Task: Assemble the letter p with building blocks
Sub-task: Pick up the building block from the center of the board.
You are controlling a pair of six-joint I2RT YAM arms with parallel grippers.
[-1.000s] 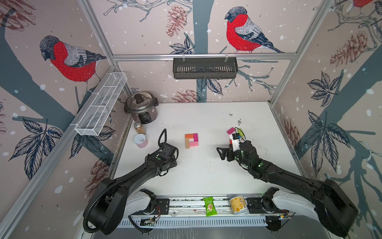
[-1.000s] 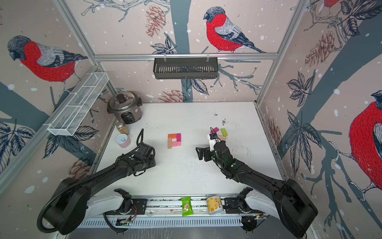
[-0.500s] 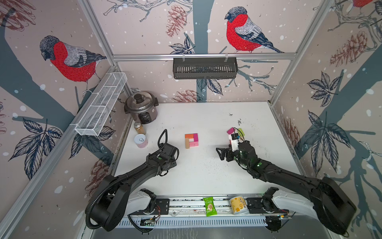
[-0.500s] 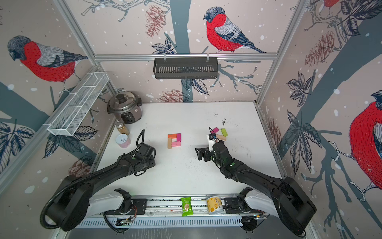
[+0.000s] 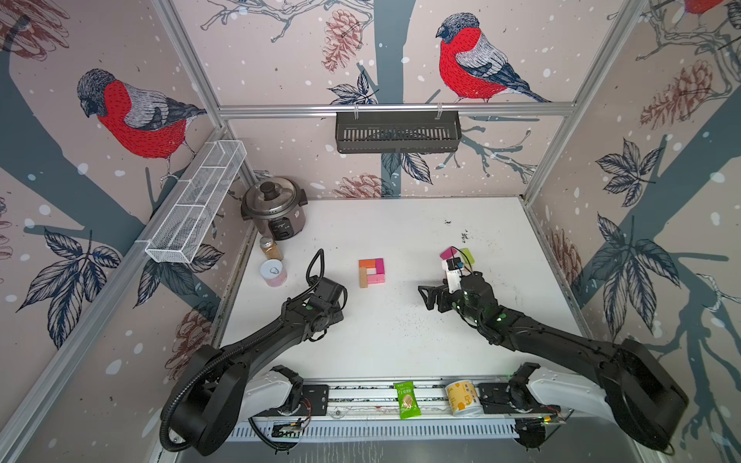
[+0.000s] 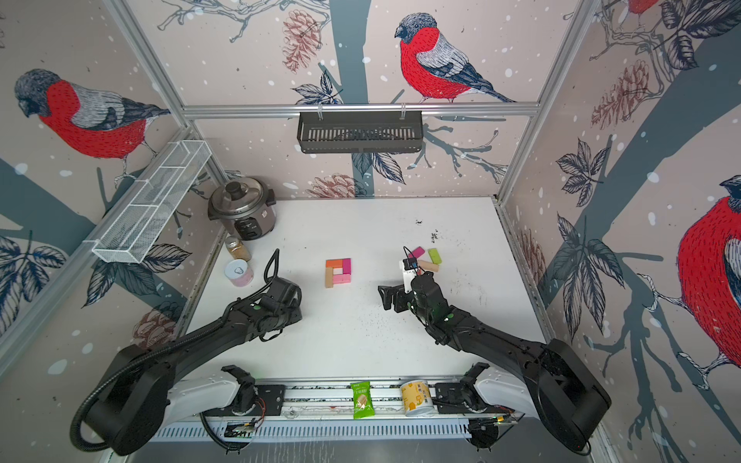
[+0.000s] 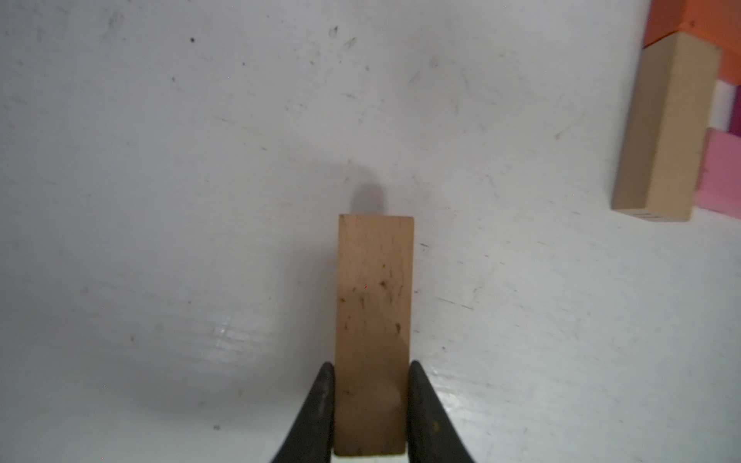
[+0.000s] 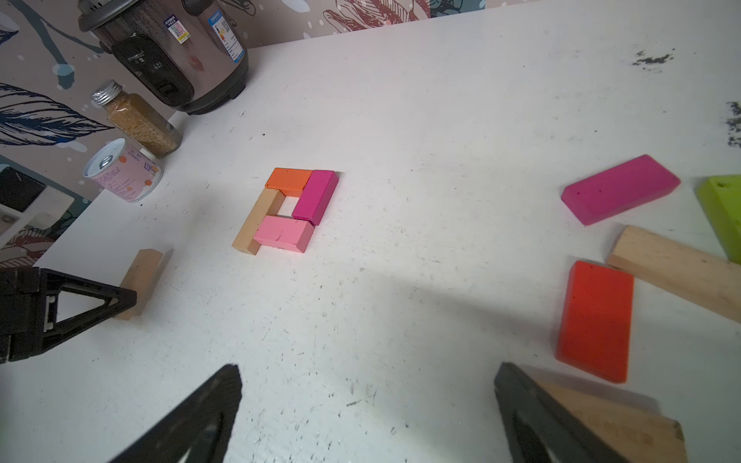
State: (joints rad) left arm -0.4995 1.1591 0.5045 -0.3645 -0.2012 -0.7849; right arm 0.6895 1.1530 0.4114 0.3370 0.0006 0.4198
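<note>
A wood block [image 7: 375,288] is being squeezed by the left hand [image 7: 371,405].
It is being held down near the counter [image 5: 401,332], to the lower left of the half-made letter [image 5: 376,277] in a top view. The right hand [image 8: 369,371] is being shown wide open and empty. If the block is pushed in crooked or too hard, the letter's pieces could get knocked apart.

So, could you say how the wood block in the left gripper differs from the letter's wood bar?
The wood block is clamped by the left gripper; the wood bar lies free. The wood block sits alone; the wood bar touches the orange block and light pink block. Both are plain wood.
</note>
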